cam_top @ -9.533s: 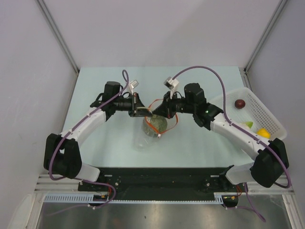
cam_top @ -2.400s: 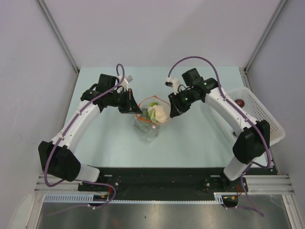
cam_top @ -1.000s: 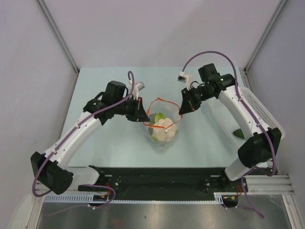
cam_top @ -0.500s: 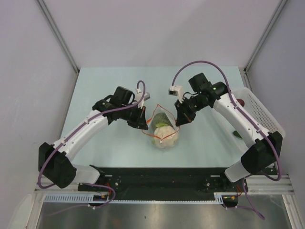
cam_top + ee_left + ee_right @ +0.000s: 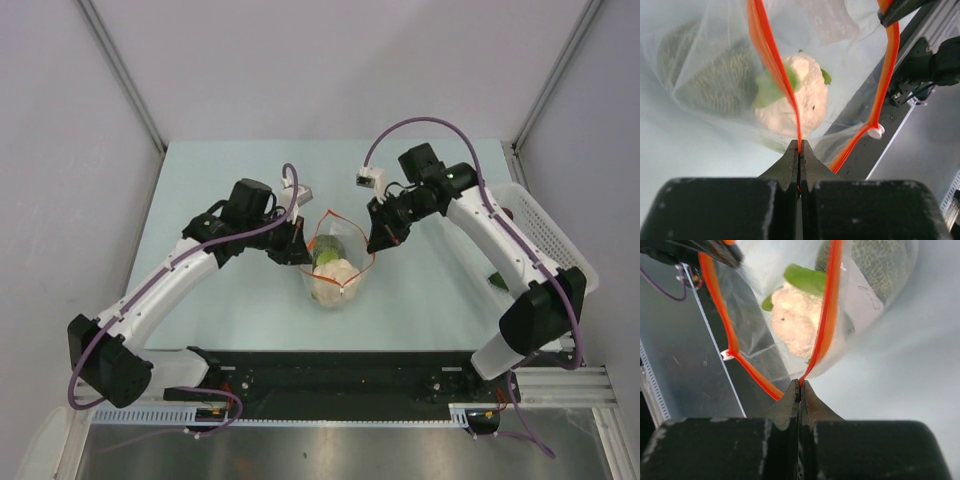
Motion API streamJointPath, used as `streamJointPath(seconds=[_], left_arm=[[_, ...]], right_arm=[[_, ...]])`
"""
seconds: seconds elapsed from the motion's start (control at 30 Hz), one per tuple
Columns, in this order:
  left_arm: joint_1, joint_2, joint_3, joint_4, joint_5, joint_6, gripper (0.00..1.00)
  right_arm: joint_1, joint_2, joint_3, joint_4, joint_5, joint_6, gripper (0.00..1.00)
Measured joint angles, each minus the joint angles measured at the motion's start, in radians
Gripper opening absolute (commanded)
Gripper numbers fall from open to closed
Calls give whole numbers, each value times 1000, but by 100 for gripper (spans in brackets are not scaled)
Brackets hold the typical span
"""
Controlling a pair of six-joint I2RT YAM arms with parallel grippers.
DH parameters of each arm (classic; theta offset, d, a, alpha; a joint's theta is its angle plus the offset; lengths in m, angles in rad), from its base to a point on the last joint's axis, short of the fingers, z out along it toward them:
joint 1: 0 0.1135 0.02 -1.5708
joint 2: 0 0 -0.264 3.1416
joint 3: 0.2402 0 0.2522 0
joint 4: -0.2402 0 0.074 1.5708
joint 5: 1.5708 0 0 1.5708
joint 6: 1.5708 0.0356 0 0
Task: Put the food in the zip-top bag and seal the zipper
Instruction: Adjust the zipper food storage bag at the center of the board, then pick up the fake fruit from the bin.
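Note:
The clear zip-top bag [image 5: 334,270] hangs between both grippers over the table's middle. Its orange-red zipper [image 5: 352,222] gapes open at the mouth. Inside lie a dark green piece [image 5: 715,75], a pale cream piece [image 5: 802,105] and a lime green piece [image 5: 769,89]. My left gripper [image 5: 303,256] is shut on the zipper strip [image 5: 774,60] at the bag's left side. My right gripper [image 5: 376,244] is shut on the strip [image 5: 829,310] at its right side. The cream piece [image 5: 795,320] also shows in the right wrist view. The white slider tab [image 5: 874,131] sits at the strip's near end.
A white perforated basket [image 5: 572,252] stands at the right table edge, partly behind my right arm. A green piece [image 5: 497,282] shows at its near side. The black rail [image 5: 330,365] runs along the table's front edge.
The cream piece has gone down into the bag. My right gripper has come back and closed on the mouth strip. Both grippers and the bag have shifted slightly toward the table's front edge.

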Motion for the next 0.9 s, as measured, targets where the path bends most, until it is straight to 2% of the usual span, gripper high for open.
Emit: streamJointPath(seconds=[0.07, 0.13, 0.17, 0.2, 0.27, 0.3, 0.43, 0.6, 0.77, 0.9], left_arm=[[-3, 13, -19, -13, -15, 0, 0], [-8, 13, -23, -23, -20, 1, 0], [-9, 13, -23, -22, -21, 0, 0], [-9, 13, -23, -23, -21, 0, 0], [-9, 13, -23, -23, -21, -1, 0], [-9, 11, -23, -23, -21, -2, 0], [-7, 12, -23, -23, -18, -12, 0], [23, 37, -13, -19, 15, -40, 0], [59, 88, 9, -17, 38, -64, 0], [70, 106, 18, -11, 54, -75, 0]], right_arm=[[1, 40, -15, -14, 19, -14, 3], [-2, 54, -16, -25, 26, -20, 13], [-6, 54, -15, -28, 26, -21, 41], [-10, 53, -10, -33, 25, -20, 57], [-29, 49, 5, -36, 22, -11, 82], [-42, 47, 11, -36, 24, -7, 87], [-163, 28, 60, -41, 37, -6, 89], [-412, -17, 89, -60, 91, -44, 89], [-678, -46, -23, -63, 282, -136, 90], [-803, 1, -75, -26, 407, -185, 89]])
